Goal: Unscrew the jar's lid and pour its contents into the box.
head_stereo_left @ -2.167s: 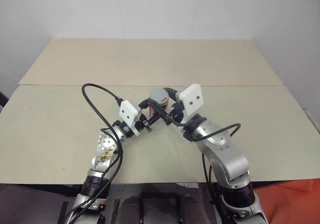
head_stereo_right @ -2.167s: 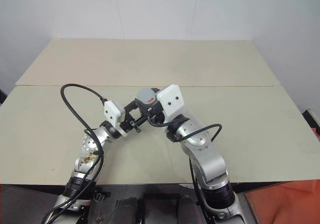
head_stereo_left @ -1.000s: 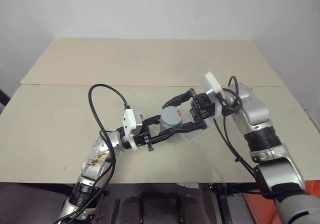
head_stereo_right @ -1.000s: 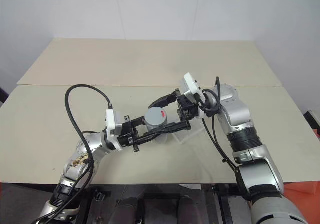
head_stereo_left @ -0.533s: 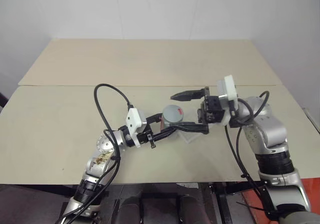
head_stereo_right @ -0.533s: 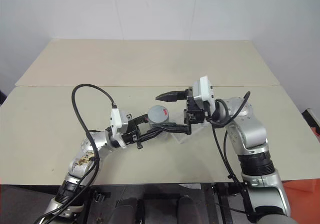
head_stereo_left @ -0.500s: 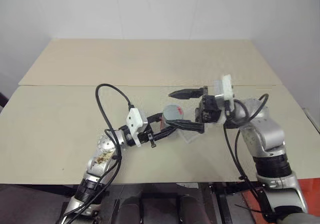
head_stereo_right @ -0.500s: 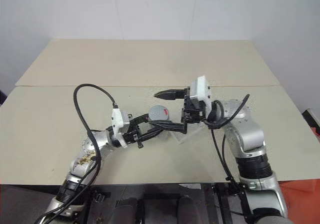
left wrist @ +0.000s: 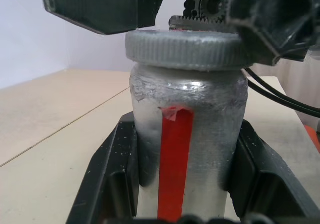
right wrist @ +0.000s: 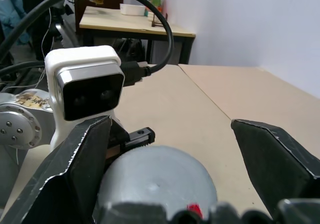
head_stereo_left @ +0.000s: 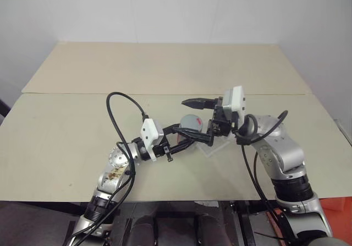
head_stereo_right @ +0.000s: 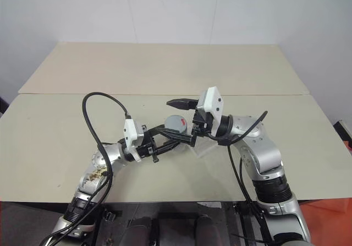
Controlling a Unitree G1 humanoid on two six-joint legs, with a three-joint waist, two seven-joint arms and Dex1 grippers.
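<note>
My left gripper point(head_stereo_left: 186, 133) is shut on the jar point(left wrist: 187, 134), a silvery-grey cylinder with a red stripe, and holds it upright above the table. The grey lid point(right wrist: 155, 184) sits on the jar, so the contents are hidden. At the lid's level my right gripper point(head_stereo_left: 187, 118) stands open, one finger point(right wrist: 75, 169) on each side of the lid with a gap to it. The box point(head_stereo_left: 217, 146), a shallow clear tray, lies on the table just right of the jar, under the right wrist.
Two beige tables point(head_stereo_left: 66, 136) meet at a seam point(head_stereo_left: 82, 94) running across behind the arms. A black cable point(head_stereo_left: 118, 114) loops up from the left arm. A wall stands behind the far table.
My right gripper, still open, has swung in from the right and turned toward the jar; its fingers now stand on either side of the lid. The left gripper keeps the jar nearly still.
</note>
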